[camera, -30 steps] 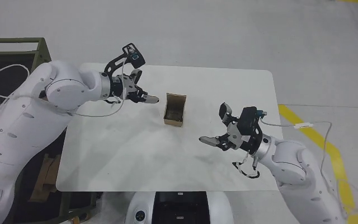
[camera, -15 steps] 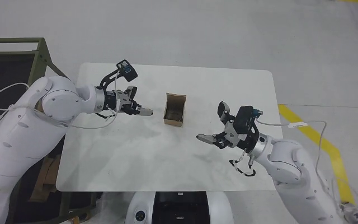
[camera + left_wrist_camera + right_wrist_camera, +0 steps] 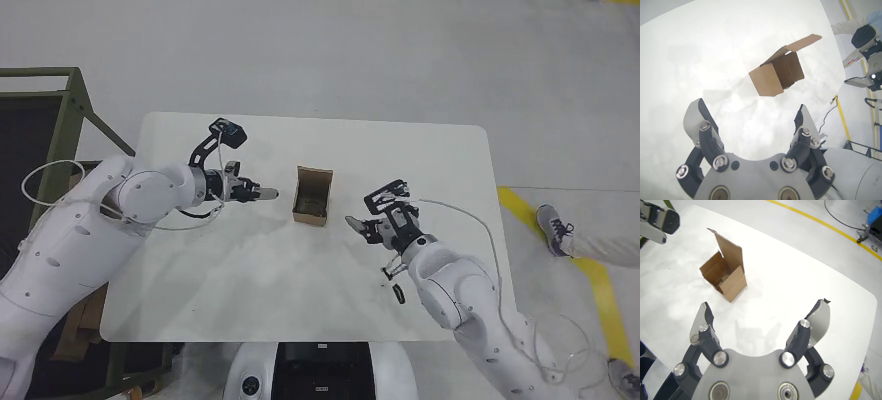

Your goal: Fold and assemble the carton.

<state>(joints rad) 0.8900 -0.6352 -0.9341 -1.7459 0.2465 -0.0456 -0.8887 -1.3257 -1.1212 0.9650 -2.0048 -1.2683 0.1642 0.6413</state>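
The carton (image 3: 313,195) stands near the middle of the white table (image 3: 200,290), a little closer to the far edge than to the near one. It is a small brown cardboard box with its mouth facing straight up. One lid flap (image 3: 728,250) stands upright from the wall that, as far as I can judge, faces the far edge. Seen from above, its longer side runs roughly from the far edge toward the near edge, only slightly skewed. Some tabs seem to be folded in at the bottom, though I cannot make out how well they are seated. The left gripper (image 3: 751,106) hangs just off one long wall and the right gripper (image 3: 762,304) a bit farther off the opposite one. Both have their fingers spread wide, hold nothing and are clear of the box. I'd expect the carton to be very light and to skate on that smooth top at the first nudge, so it needs one gripper bracing it. The thin card should be stiff along its creases but will dent if pinched hard. The sensible holds look like a top wall edge, taken gently, and the flap's free edge for folding it down over the mouth.
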